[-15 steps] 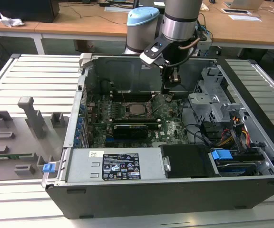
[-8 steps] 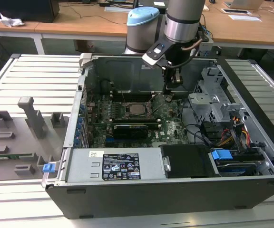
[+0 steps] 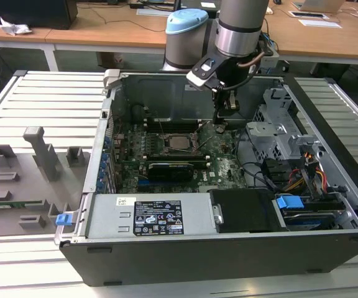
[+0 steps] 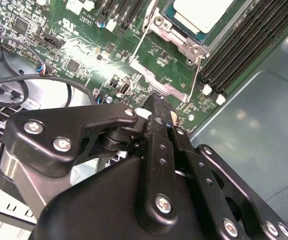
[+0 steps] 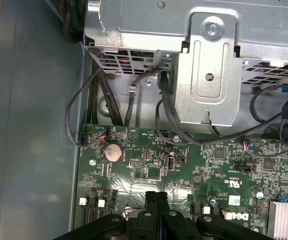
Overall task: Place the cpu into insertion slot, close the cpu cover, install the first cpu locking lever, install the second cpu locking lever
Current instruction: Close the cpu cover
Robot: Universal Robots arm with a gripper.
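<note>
The cpu with its pale metal top lies in the insertion slot on the green board. The silver cpu cover frames it and looks laid down over it. A thin metal locking lever runs along the socket's side, and I cannot tell whether it is latched. My gripper hangs just above the board, a little to the exterior view's right of the socket. Its black fingertips are pressed together, shut with nothing between them, and they also appear in the first wrist view.
Case walls enclose the board. A silver drive cage with loose cables stands on the exterior view's right. The power supply lies along the front, a black card before the socket and memory slots beside it. Grey fixtures stand outside.
</note>
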